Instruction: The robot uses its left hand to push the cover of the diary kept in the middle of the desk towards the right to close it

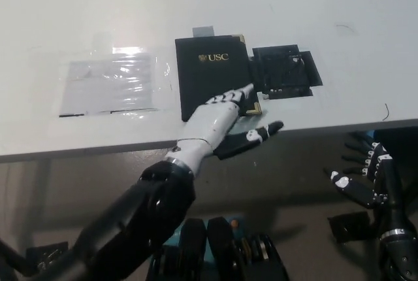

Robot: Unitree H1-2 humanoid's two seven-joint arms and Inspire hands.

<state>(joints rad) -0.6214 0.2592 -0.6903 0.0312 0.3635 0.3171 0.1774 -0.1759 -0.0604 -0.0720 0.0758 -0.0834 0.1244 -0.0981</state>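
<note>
A black diary (212, 72) with gold "USC" lettering and gold corners lies closed in the middle of the white desk (196, 6). My white left hand (225, 116) hovers flat over the diary's near right part, fingers spread and pointing right, one finger hanging past the desk's front edge. It holds nothing. My black right hand (366, 176) hangs below the desk edge at the lower right, fingers apart and empty.
A black patch of tape or pad (284, 72) lies on the desk just right of the diary. A clear plastic sheet (111, 85) lies to the left. The desk's front edge runs across the picture below the diary.
</note>
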